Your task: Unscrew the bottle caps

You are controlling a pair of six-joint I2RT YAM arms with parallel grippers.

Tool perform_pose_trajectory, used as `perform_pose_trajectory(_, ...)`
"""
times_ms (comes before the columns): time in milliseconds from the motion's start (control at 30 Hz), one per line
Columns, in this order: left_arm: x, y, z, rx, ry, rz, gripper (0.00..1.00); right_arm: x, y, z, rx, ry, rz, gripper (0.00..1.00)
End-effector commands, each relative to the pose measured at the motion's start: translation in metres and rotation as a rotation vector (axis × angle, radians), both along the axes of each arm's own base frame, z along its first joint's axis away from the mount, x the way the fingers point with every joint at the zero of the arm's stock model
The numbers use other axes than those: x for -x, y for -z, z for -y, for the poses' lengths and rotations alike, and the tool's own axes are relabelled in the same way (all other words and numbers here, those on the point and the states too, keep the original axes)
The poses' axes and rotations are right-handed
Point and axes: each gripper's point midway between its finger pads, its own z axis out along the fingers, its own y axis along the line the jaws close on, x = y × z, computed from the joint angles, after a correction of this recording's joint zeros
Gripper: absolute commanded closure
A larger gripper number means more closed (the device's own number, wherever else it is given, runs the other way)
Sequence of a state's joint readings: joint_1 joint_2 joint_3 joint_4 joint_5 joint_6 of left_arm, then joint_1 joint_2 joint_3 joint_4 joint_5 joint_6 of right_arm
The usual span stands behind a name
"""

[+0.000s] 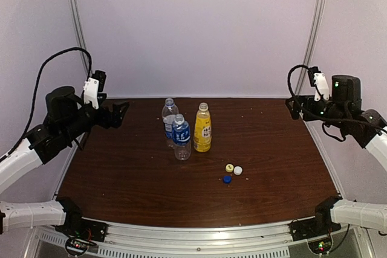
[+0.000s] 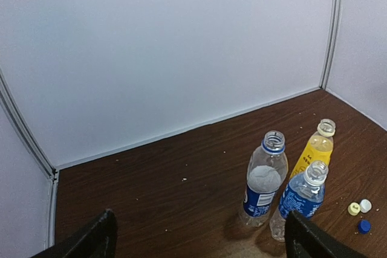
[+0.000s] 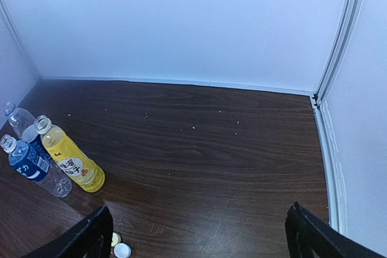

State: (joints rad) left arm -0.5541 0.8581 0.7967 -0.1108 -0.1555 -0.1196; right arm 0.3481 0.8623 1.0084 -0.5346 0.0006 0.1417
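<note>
Dark brown wood-grain covers the bench, which carries all task items. Three bottles stand upright in a tight cluster near the centre, slightly toward 11 o'clock. The taller clear bottle is at the rear, and the short clear bottle with the blue label is just in front of it. The yellow-orange bottle stands just beside both at 3 o'clock. All three necks are open. The yellow cap, white cap and blue cap lie loose on the bench in a small group at 5 o'clock of the bottles, near one another and apart from every bottle. Judged from this layout, the unscrewing is complete.

Hazards from this state:
1. Tipping. The bottles are uncapped and closely spaced, so arm contact with one would likely topple its neighbours. The yellow-orange bottle looks filled, so a fall would probably spill liquid across the bench.
2. Cap loss. The caps are small, round and unsecured. A sweep by an arm link or cable could roll them off the near edge at 6 o'clock.
3. Redundant approach. A further grasp at a neck would find no cap and would invite hazard 1.

Jaw state: the left jaws, on the left arm at 10 o'clock of the bench, stand spread wide. They hold nothing and touch nothing. The right jaws, on the right arm at 2 o'clock, are likewise spread wide and empty. Both sets are well apart from the bottles and caps.
</note>
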Motion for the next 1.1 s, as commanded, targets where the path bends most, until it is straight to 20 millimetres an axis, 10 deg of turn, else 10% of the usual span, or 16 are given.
perform_pose_trajectory(0,0.004,-0.031,-0.016,-0.013,-0.072,0.063,0.02,0.007,0.006,0.006,0.004,0.016,-0.031,0.00)
perform_pose_trajectory(1067,0.045,0.017,-0.044,-0.050,-0.081,0.042,0.02,0.034,0.015,0.008,-0.021,-0.021,0.012,0.00)
